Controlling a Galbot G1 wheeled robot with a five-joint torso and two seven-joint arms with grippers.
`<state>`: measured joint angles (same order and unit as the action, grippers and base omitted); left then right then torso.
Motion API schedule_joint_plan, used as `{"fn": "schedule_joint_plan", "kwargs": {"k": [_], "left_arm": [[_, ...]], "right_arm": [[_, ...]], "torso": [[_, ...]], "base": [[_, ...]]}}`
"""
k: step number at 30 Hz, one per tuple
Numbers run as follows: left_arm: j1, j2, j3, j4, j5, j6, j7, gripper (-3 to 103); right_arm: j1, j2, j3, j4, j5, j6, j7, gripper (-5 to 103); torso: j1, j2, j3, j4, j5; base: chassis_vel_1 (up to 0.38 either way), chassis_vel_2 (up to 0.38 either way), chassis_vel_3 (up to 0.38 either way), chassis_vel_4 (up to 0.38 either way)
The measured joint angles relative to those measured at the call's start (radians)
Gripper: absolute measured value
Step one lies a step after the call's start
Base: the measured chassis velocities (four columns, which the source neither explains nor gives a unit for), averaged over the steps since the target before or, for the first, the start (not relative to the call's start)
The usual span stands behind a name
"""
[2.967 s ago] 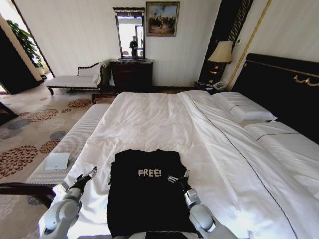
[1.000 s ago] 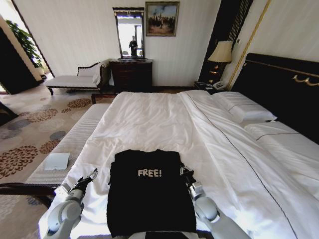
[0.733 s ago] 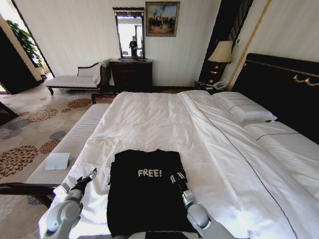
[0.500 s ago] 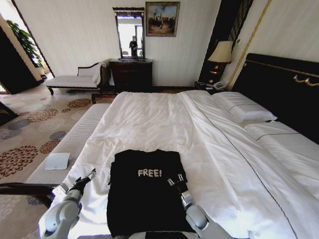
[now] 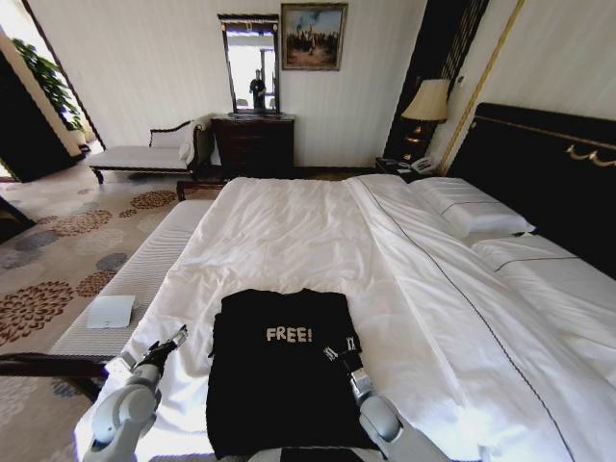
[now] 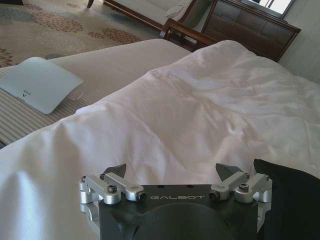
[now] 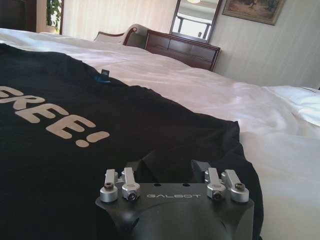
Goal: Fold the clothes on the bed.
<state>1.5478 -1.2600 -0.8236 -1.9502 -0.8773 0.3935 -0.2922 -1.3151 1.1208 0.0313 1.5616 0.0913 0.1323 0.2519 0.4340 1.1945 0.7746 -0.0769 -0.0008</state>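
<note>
The clothes are one black T-shirt (image 5: 279, 385) with pale "FREE!" lettering (image 5: 289, 334), lying flat near the front edge of the bed (image 5: 318, 231). My right gripper (image 5: 342, 348) sits low over the shirt's right part, just right of the lettering. In the right wrist view the right gripper (image 7: 172, 165) is open, with the black T-shirt (image 7: 100, 135) right below its tips. My left gripper (image 5: 171, 342) hovers over the white duvet a little left of the shirt. In the left wrist view the left gripper (image 6: 172, 172) is wide open and holds nothing, with the T-shirt's edge (image 6: 295, 200) beside it.
A striped bench (image 5: 144, 274) runs along the bed's left side with a flat white device (image 5: 111, 311) on it. Pillows (image 5: 472, 212) and a dark headboard (image 5: 539, 154) lie to the right. A dresser (image 5: 253, 144) and a chaise (image 5: 144, 154) stand by the far wall.
My right gripper has come down lower over the shirt's right part, with hardly any move sideways. The left gripper and the shirt have stayed put.
</note>
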Motion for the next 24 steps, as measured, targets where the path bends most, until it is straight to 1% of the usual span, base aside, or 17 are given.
{"fn": "schedule_joint_plan", "kwargs": {"k": [1,2,5,6,8,9,10,11,14,16,18,20,21,24], "left_arm": [[-0.001,0.0,0.0,0.0,-0.001,0.0,0.0,100],[-0.001,0.0,0.0,0.0,-0.001,0.0,0.0,100],[-0.005,0.0,0.001,0.001,-0.002,0.0,0.0,100],[-0.005,0.0,0.001,0.001,-0.002,0.0,0.0,100],[-0.006,-0.001,0.002,0.002,-0.002,0.001,-0.001,100],[-0.006,-0.001,0.002,0.003,-0.002,0.001,-0.001,100],[-0.006,-0.001,0.002,0.003,-0.002,0.001,-0.001,100],[-0.006,-0.001,0.002,0.003,-0.002,0.001,-0.001,100],[-0.007,-0.001,0.002,0.005,-0.002,0.001,-0.001,100],[-0.007,0.0,0.002,0.005,-0.002,0.001,-0.001,100],[-0.008,0.0,0.002,0.005,-0.002,0.001,-0.001,100],[-0.008,0.001,0.002,0.005,-0.002,0.001,-0.002,100],[-0.008,0.001,0.002,0.005,-0.002,0.001,-0.002,100],[-0.008,0.001,0.002,0.006,-0.002,0.0,-0.002,100]], "right_arm": [[0.001,-0.001,0.0,0.0,0.001,0.0,0.0,52],[0.001,-0.001,0.0,0.0,0.001,0.0,0.0,52],[0.005,-0.003,0.0,0.004,0.004,0.0,0.0,36],[0.005,-0.003,0.0,0.004,0.004,0.0,0.0,36],[0.006,-0.006,0.002,0.008,0.005,0.005,-0.001,25],[0.006,-0.008,0.003,0.01,0.006,0.008,-0.002,25],[0.006,-0.009,0.005,0.011,0.006,0.013,-0.005,20],[0.006,-0.009,0.005,0.011,0.006,0.013,-0.005,20],[0.004,-0.011,0.018,0.017,0.005,0.021,-0.015,4],[0.002,-0.012,0.024,0.021,0.006,0.02,-0.016,4],[-0.003,-0.021,0.046,0.045,0.015,0.009,-0.016,1],[-0.01,-0.038,0.072,0.082,0.031,-0.011,-0.016,0],[-0.01,-0.038,0.072,0.082,0.031,-0.011,-0.016,0],[-0.013,-0.069,0.113,0.141,0.051,-0.029,-0.015,0]], "torso": [[0.0,0.0,0.0,0.0,0.0],[0.0,0.0,0.0,0.0,0.0],[0.0,0.0,0.0,0.0,0.0001],[0.0,0.0,0.0,0.0,0.0001],[0.0,0.0,0.0,0.0,0.0],[0.0,0.0,0.0,0.0,0.0001],[0.0,0.0,0.0,0.0,0.0001],[0.0,0.0,0.0,0.0,0.0001],[0.0,0.0,0.0,0.0,0.0001],[0.0,0.0,0.0,0.0,0.0002],[0.0,0.0,0.0,0.0,0.0002],[0.0,0.0,0.0,0.0,0.0002],[0.0,0.0,0.0,0.0,0.0002],[0.0,0.0,0.0,0.0,0.0]], "base": [[0.0,0.0,0.0,0.0],[0.0,0.0,0.0,0.0],[0.0,0.0,0.0,0.0],[0.0,0.0,0.0,0.0],[0.0,0.0,0.0,0.0],[0.0,0.0,0.0,0.0],[0.0,0.0,0.0,0.0],[0.0,0.0,0.0,0.0],[0.0,0.0,0.0,0.0],[0.0,0.0,0.0,0.0],[0.0,0.0,0.0,0.0],[0.0,0.0,0.0,0.0],[0.0,0.0,0.0,0.0],[0.0,0.0,0.0,0.0]]}}
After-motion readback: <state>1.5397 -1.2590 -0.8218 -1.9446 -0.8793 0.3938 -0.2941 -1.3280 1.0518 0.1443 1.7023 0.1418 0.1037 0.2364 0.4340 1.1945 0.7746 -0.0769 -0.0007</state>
